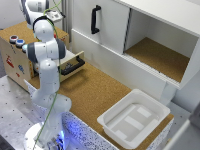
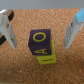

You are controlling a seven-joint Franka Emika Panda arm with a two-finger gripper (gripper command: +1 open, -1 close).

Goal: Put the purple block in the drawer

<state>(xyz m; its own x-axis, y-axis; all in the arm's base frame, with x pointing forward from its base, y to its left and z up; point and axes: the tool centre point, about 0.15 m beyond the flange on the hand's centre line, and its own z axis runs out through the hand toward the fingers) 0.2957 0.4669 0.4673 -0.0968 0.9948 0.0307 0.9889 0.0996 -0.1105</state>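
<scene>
Exterior view: white arm [image 1: 46, 55] bent over cork desk [image 1: 95, 92]; drawer [image 1: 72, 65] pulled open in low wooden box [image 1: 20, 55]; white tub [image 1: 134, 119] at the exterior view's right.

Wrist view: gripper [image 2: 40, 31] spread wide; purple block [image 2: 40, 43] between fingers [image 2: 73, 30], untouched, atop yellow block [image 2: 47, 59].

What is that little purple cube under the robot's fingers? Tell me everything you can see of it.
The purple cube-shaped block shows only in the wrist view. It has yellow markings on its side and an "O"-like letter on its top. It sits on top of a yellow block, on the brown cork surface. It lies between the open gripper and its two pale fingers, which do not touch it. Its material is unclear in the blur.
</scene>
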